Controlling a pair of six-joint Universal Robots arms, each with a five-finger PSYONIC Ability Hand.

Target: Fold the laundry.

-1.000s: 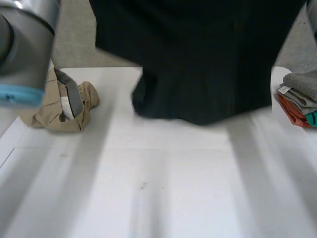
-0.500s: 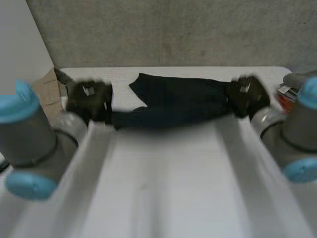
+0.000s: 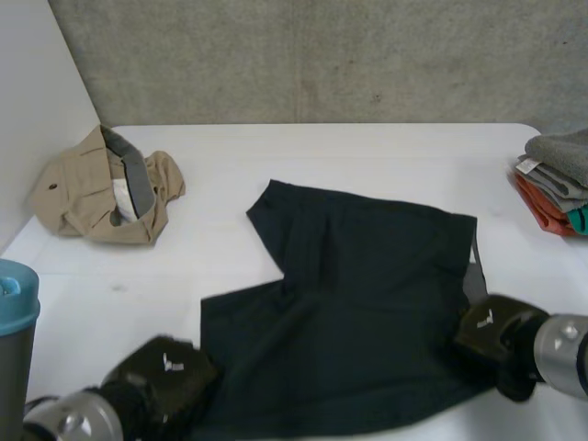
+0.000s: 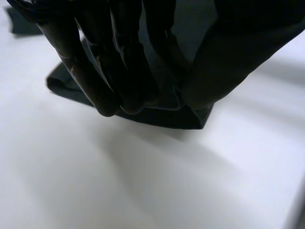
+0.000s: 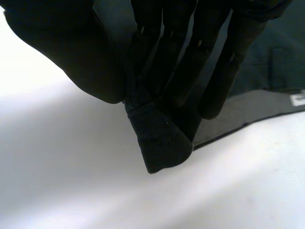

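The left hand (image 4: 95, 71) pinches cloth between its fingers and thumb. It holds the near hem corner of the dark shorts (image 3: 367, 312), at the table's near left in the head view (image 3: 161, 381). The right hand (image 5: 181, 62) is closed the same way on a folded nub of the same garment. It sits at the near right corner (image 3: 491, 333), where a grey inner band (image 5: 238, 117) and a small label (image 5: 298, 98) suggest the waist end.

From both hands the shorts spread away toward the far side of the white table (image 3: 367, 152), mostly flat. The pinched corners hang just off the table. The garment's long axis runs across the table from one hand to the other. What look like the two legs point toward the robot's left, parted by a notch, and the waist is at the right. Each hand already holds its own end, so neither is nearer. Judging by this, the coming move is likely to lay the near edge down on the table.

Well apart on the far left lies a crumpled tan garment (image 3: 101, 197). A stack of folded clothes (image 3: 556, 184) sits at the table's right edge, near the waist end but not touching it.
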